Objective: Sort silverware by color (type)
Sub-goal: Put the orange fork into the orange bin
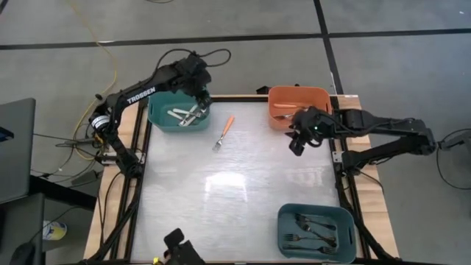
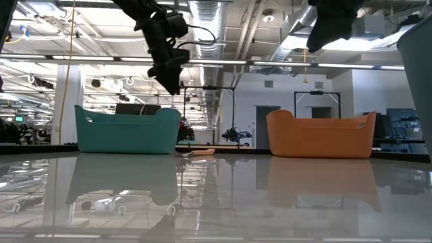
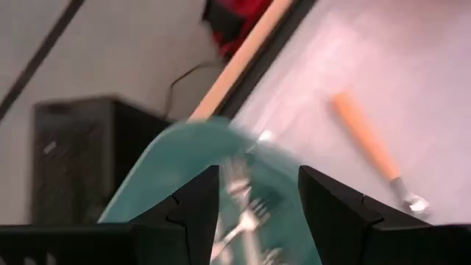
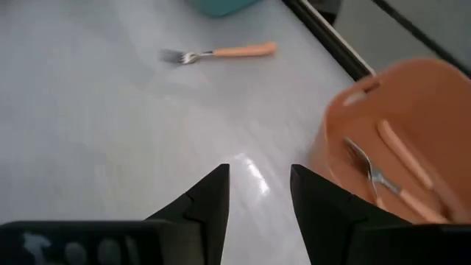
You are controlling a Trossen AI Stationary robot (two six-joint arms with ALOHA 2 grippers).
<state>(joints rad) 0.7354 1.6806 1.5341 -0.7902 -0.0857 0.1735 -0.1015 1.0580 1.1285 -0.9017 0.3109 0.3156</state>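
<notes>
An orange-handled fork (image 1: 224,132) lies flat on the white table, between the far-left teal bin (image 1: 179,112) and the orange bin (image 1: 297,105); it also shows in the left wrist view (image 3: 372,147) and the right wrist view (image 4: 221,53). The far-left teal bin holds white-handled forks (image 1: 184,115). The orange bin holds orange-handled forks (image 4: 397,173). My left gripper (image 1: 200,101) hangs open and empty above the far-left teal bin's right end. My right gripper (image 1: 296,143) is open and empty above the table, just in front of the orange bin.
A second teal bin (image 1: 316,232) at the near right holds several black forks. The table's dark frame runs along its edges. The middle of the table (image 1: 235,184) is bare.
</notes>
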